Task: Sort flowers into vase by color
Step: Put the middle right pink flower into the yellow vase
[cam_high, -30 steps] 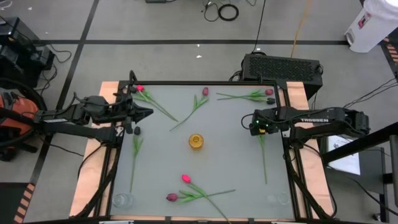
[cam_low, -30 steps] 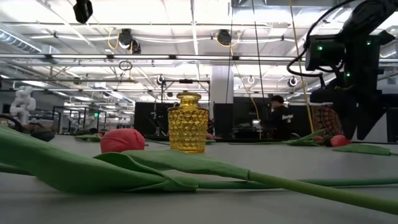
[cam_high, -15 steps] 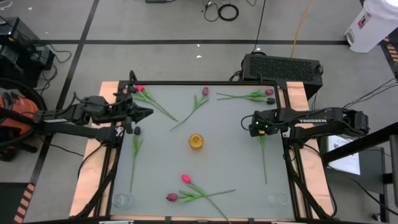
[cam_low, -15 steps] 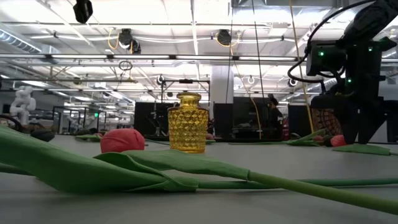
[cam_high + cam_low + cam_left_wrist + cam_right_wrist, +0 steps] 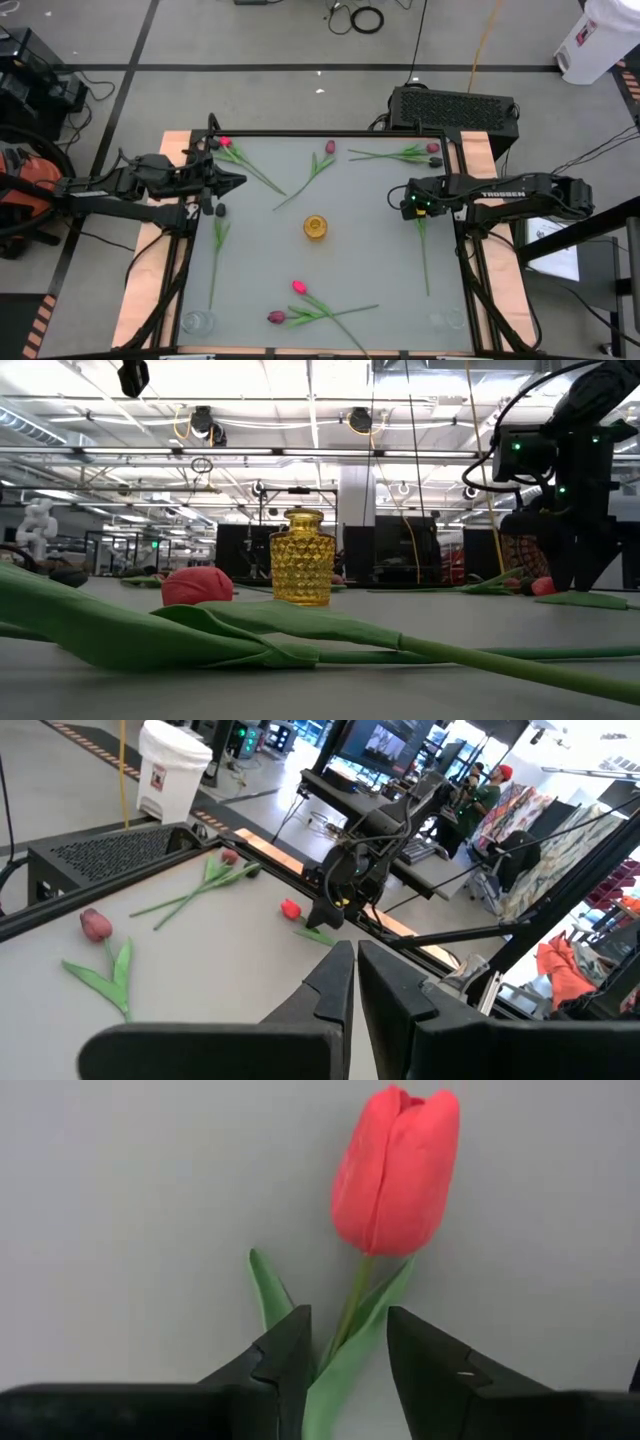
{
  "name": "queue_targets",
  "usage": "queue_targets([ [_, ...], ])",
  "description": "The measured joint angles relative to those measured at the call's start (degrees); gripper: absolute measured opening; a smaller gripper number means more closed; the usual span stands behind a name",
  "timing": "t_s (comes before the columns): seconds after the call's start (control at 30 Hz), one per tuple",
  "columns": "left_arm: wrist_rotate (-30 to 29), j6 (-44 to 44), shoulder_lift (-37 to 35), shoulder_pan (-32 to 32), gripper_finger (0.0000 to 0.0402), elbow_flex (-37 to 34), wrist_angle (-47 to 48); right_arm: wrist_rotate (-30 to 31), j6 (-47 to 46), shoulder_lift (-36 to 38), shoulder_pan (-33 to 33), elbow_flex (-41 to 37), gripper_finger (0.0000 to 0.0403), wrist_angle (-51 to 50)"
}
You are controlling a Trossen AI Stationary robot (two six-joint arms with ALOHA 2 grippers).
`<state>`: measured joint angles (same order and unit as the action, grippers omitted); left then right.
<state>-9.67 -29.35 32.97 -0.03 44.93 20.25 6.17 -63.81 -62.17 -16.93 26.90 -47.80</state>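
Red tulip (image 5: 395,1170) stem sits between the lowered right pincer's (image 5: 347,1355) parted fingers.

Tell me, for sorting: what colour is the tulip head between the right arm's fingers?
Red tulip head; the right wrist view shows it best.

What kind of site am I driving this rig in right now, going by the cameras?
Most likely a large robotics lab or industrial workshop. The low view shows a high ceiling with strip lights and hanging cables, the left wrist view shows a workbench with a monitor and a person beyond it, and taped lines mark the concrete floor.
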Motion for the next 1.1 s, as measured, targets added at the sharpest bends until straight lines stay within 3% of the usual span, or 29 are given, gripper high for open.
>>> queue_targets([
  [0.47,0.0,0.0,0.0,0.0,0.0026,0.0,0.0,-1.8,0.0,0.0,0.0,-2.3,0.0122,4.0],
  [0.87,0.0,0.0,0.0,0.0,0.0026,0.0,0.0,-3.5,1.8,0.0,0.0,-2.3,0.0012,4.2],
  [1.1,0.0,0.0,0.0,0.0,0.0026,0.0,0.0,-3.6,2.2,0.0,0.0,-2.3,0.0003,4.1],
])
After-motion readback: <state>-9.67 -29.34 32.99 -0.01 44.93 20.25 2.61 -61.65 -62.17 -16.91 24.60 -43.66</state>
